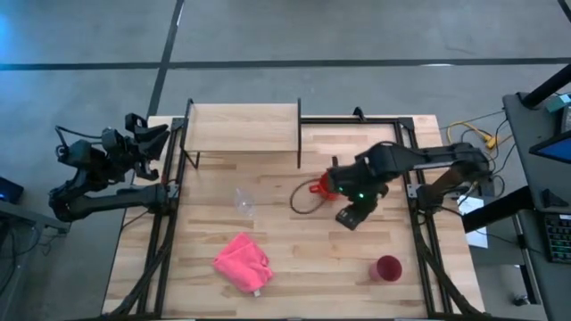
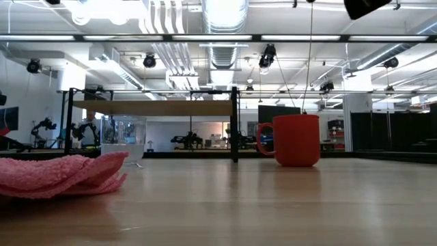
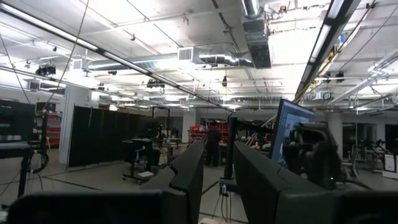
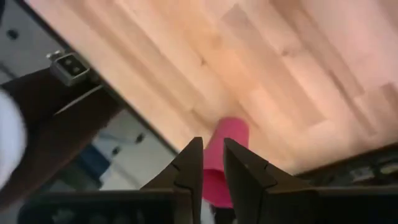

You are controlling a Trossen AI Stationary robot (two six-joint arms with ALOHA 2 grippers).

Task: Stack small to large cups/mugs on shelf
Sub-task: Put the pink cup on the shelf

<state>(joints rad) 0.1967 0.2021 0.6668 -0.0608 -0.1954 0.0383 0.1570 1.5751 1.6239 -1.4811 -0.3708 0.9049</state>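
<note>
The red-orange mug (image 1: 323,186) (image 2: 295,140) stands upright on its base mid-table, handle toward the left edge. The small clear cup (image 1: 244,201) (image 2: 126,140) stands on the table left of it. The magenta tumbler (image 1: 386,267) (image 4: 227,134) stands near the table's near right corner. The shelf (image 1: 243,126) (image 2: 157,108) is at the far edge, its board bare. My right gripper (image 1: 347,218) (image 4: 212,146) hovers high above the table just right of the mug, pointing down toward the tumbler, fingers part open, holding nothing. My left gripper (image 1: 163,134) (image 3: 217,152) waits off the table's left edge, open.
A crumpled pink cloth (image 1: 241,262) (image 2: 61,174) lies near the near edge, left of centre. Black frame rails (image 1: 163,232) run along the table's left and right sides. Bare tabletop (image 1: 312,259) lies between the cloth and the tumbler.
</note>
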